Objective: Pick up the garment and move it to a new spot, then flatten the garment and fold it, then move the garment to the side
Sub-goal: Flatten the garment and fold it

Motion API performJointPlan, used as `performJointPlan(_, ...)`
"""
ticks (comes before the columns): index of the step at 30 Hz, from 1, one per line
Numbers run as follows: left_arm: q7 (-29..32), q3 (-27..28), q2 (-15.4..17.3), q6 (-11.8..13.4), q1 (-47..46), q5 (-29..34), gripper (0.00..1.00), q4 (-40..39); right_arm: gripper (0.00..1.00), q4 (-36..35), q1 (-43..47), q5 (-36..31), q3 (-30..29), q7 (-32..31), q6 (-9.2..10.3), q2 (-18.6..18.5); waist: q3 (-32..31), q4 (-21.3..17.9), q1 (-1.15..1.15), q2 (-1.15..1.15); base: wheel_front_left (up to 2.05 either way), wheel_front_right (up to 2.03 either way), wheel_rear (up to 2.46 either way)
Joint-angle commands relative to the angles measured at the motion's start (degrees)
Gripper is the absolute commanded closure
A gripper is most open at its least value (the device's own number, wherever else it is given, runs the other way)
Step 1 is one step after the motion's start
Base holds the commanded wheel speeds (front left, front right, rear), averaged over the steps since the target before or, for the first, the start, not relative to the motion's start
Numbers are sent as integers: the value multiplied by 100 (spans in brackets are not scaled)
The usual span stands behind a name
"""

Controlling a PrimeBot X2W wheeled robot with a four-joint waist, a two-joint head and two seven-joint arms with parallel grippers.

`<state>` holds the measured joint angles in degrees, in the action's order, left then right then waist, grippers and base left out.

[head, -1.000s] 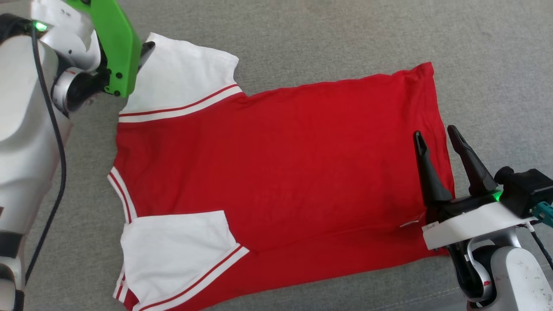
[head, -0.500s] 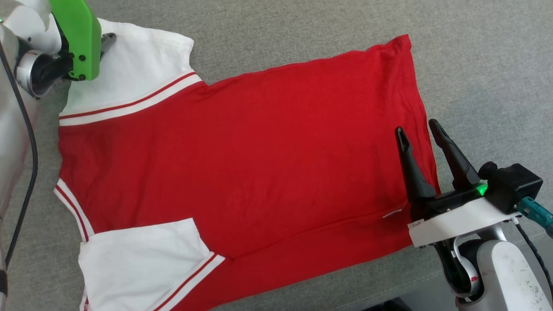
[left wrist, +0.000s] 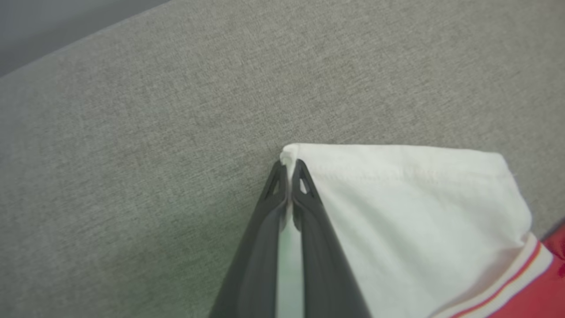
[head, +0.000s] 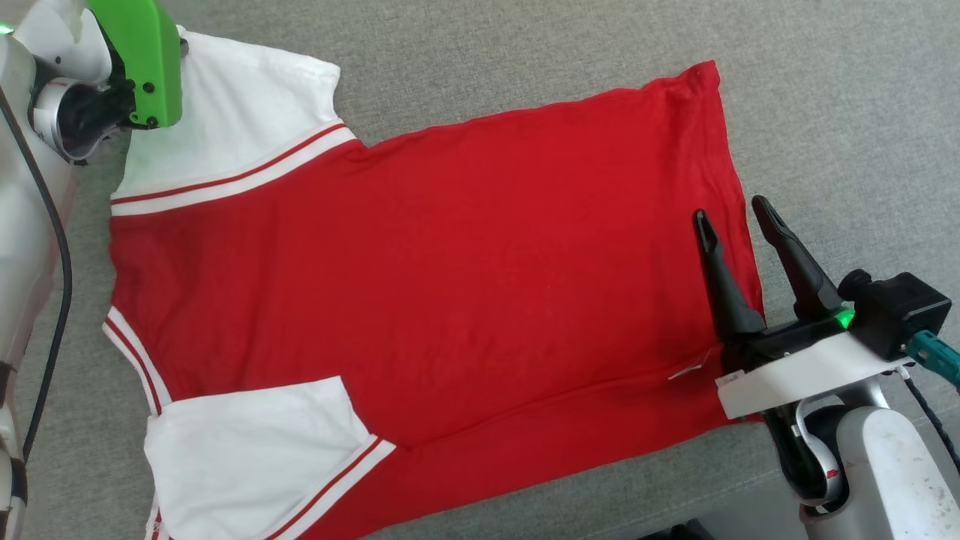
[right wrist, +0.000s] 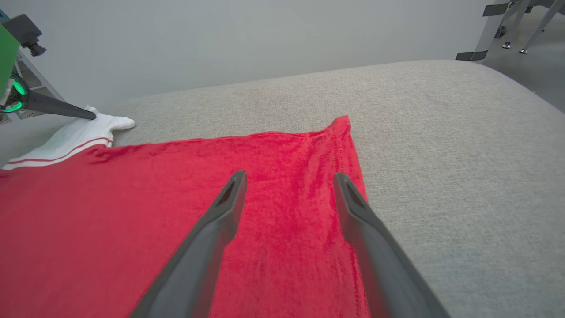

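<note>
The garment [head: 450, 262] lies spread flat on the grey upholstered surface, plain red side up, with a white sleeve at the upper left and another folded in at the lower left. My left gripper [left wrist: 289, 165] is shut on the outer corner of the upper white sleeve [left wrist: 397, 212], and the cloth is pinched between its fingertips. In the head view a green plate [head: 146, 60] hides most of that gripper. My right gripper [head: 731, 211] stands open just above the red hem at the right edge, nothing between its fingers. The right wrist view has the hem [right wrist: 344, 145] under those open fingers.
The grey cushion [head: 825, 90] stretches beyond the garment at the top and right. Its front edge runs near the lower right corner [head: 750, 510]. Metal furniture legs [right wrist: 499, 31] stand on the floor past the cushion's far right. A black cable [head: 60, 285] hangs along my left arm.
My left gripper has closed on the corner of the upper white sleeve. The head camera has shifted, so the garment sits further left in the picture. The right gripper stays open over the hem.
</note>
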<state>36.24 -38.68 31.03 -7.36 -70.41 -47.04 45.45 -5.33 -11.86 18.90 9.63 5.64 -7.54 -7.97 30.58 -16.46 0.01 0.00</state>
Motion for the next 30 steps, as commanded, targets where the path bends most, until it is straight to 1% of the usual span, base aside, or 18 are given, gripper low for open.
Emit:
performJointPlan(1,-149,4,-9,-13,126,-74,100,31,0,-5,-58,-27,-48,-37,5,-61,-167,97,-1,0,0,0,0)
performJointPlan(4,-434,-6,-85,-13,222,-86,100,14,0,-30,-29,-45,-164,-190,5,-207,-379,235,-1,0,0,0,0)
performJointPlan(8,-748,24,-216,-5,406,-157,100,-66,0,-74,-45,-55,-304,-719,5,-527,-666,446,-1,0,0,0,0)
performJointPlan(10,-875,41,-277,-2,518,-203,100,-170,0,-82,-89,-33,-377,-1142,5,-730,-804,574,-1,0,0,0,0)
performJointPlan(12,-967,46,-304,-3,633,-241,100,-345,0,-56,-165,49,-434,-1690,5,-938,-902,698,-1,0,0,0,0)
performJointPlan(15,-1074,4,-318,-4,840,-264,100,-763,0,0,-367,202,-488,-2595,5,-1298,-1003,912,-1,0,0,0,0)
performJointPlan(18,-1147,8,-291,37,1079,-312,100,-1267,0,103,-606,492,-524,-3441,5,-1512,-1037,1097,-1,0,0,0,0)
performJointPlan(21,-1144,29,-199,171,1378,-382,100,-1913,0,238,-891,757,-482,-4226,5,-1759,-1000,1277,-1,0,0,0,0)
performJointPlan(23,-1105,39,-103,287,1557,-405,100,-2353,0,339,-1124,875,-430,-4542,5,-1921,-939,1384,-1,0,0,0,0)
performJointPlan(26,-1058,104,6,431,1815,-530,100,-2990,0,572,-1472,947,-312,-4812,5,-2138,-840,1526,-1,0,0,0,0)
performJointPlan(30,-1004,135,228,694,2096,-499,100,-3790,0,993,-1951,951,-153,-5040,5,-2360,-687,1705,-1,0,0,0,0)
